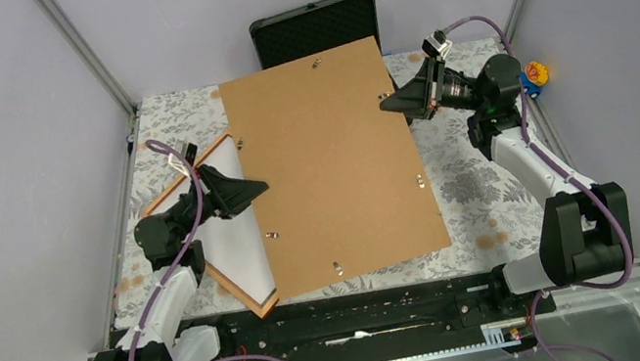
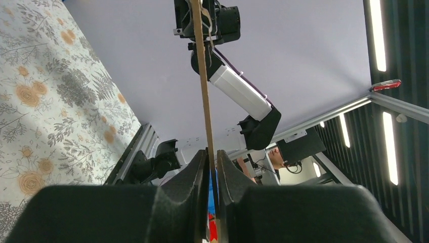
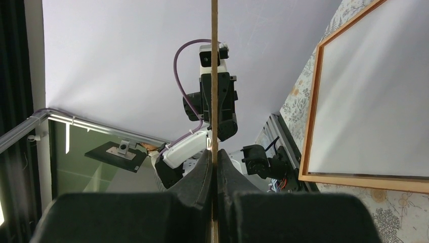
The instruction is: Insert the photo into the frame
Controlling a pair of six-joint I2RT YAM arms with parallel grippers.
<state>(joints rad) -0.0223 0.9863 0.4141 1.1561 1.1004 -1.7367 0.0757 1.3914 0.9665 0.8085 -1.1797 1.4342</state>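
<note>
Both hands are pinching the brown backing board (image 1: 334,168) by opposite edges. The left hand (image 1: 263,188) is clamping its left edge at centre-left of the top view, and the right hand (image 1: 385,104) is gripping its right edge toward the upper right. In each wrist view the board is showing edge-on as a thin line between the pressed fingers. The frame (image 1: 239,294) is lying on the floral bench (image 1: 485,181) at lower left, partly hidden under the board. The photo (image 1: 244,249) is sitting inside it, white side up. A black case (image 1: 314,30) is standing at top centre, behind the board.
</note>
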